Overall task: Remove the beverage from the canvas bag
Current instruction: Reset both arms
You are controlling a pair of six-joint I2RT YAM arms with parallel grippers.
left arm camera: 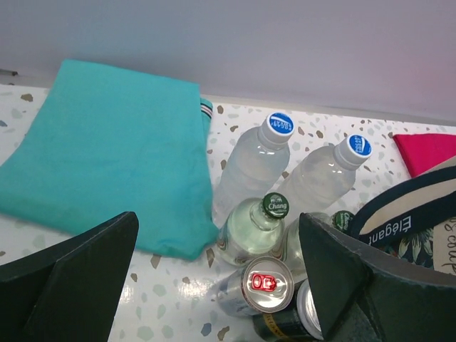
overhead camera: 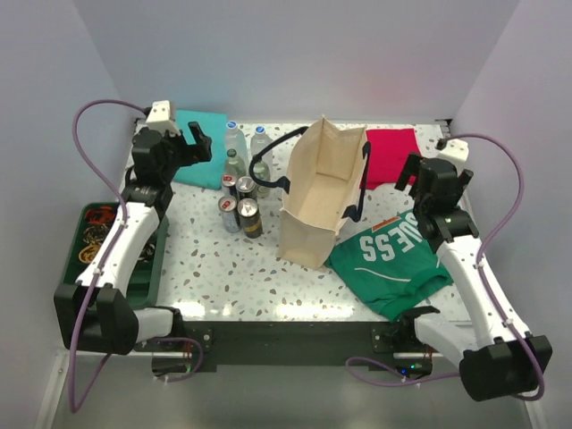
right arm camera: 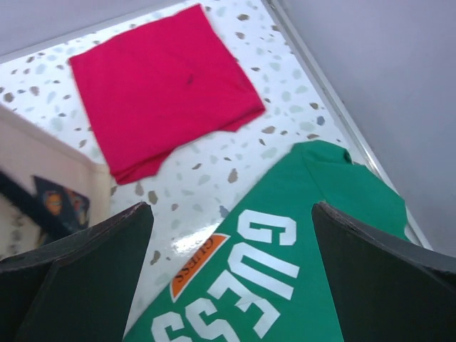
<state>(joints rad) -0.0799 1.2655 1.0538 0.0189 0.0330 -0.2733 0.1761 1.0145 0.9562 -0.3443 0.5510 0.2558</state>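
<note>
The canvas bag [overhead camera: 320, 192] stands upright at mid-table, mouth open, its navy straps [overhead camera: 268, 170] hanging over the rim; from above only beige lining shows inside. Several beverages stand on the table just left of it: two plastic water bottles [left arm camera: 256, 167], green-capped glass bottles [left arm camera: 253, 228] and cans [left arm camera: 260, 285]. My left gripper [overhead camera: 200, 140] [left arm camera: 217, 235] hangs open in the air to the left of those drinks, holding nothing. A bag strap [left arm camera: 399, 217] shows at the right of the left wrist view. My right gripper [overhead camera: 405, 172] [right arm camera: 231, 214] is open and empty, right of the bag [right arm camera: 35, 164].
A teal folded cloth [overhead camera: 201, 152] [left arm camera: 100, 149] lies at the back left. A red cloth [overhead camera: 390, 154] [right arm camera: 160, 85] lies back right. A green GUESS shirt [overhead camera: 393, 255] [right arm camera: 299, 278] lies front right. A dark green bin [overhead camera: 94, 237] sits off the table's left edge.
</note>
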